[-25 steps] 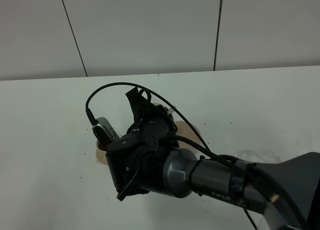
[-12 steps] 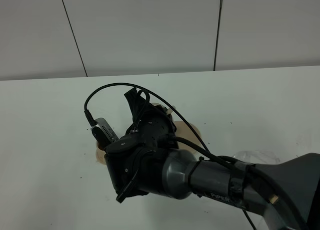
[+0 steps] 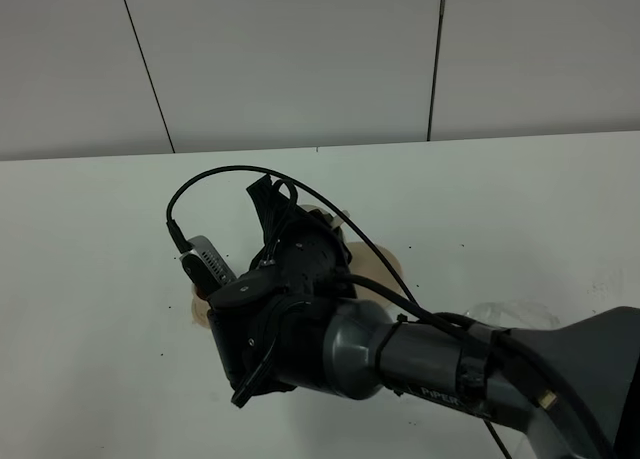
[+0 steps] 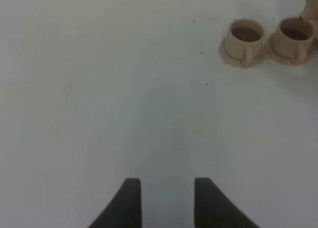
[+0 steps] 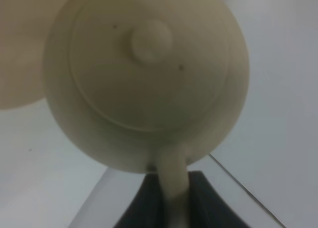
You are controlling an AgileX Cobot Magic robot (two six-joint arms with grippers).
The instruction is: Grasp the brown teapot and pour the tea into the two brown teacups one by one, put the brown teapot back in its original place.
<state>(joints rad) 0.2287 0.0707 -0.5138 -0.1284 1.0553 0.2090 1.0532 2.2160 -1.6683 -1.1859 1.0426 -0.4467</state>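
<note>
Pinching the loop handle of the brown teapot (image 5: 149,79), the right hand (image 5: 171,200) carries it just ahead of its fingers. Spread and empty above the desk (image 4: 99,89), the left hand (image 4: 164,203) has the two brown teacups (image 4: 268,39) well ahead.

Two teacups (image 4: 268,39) side by side, each on own saucer (image 4: 233,58), saucers touching. Teapot (image 5: 149,79) lifted, just beside the farther cup; table (image 4: 124,89) beneath all.
</note>
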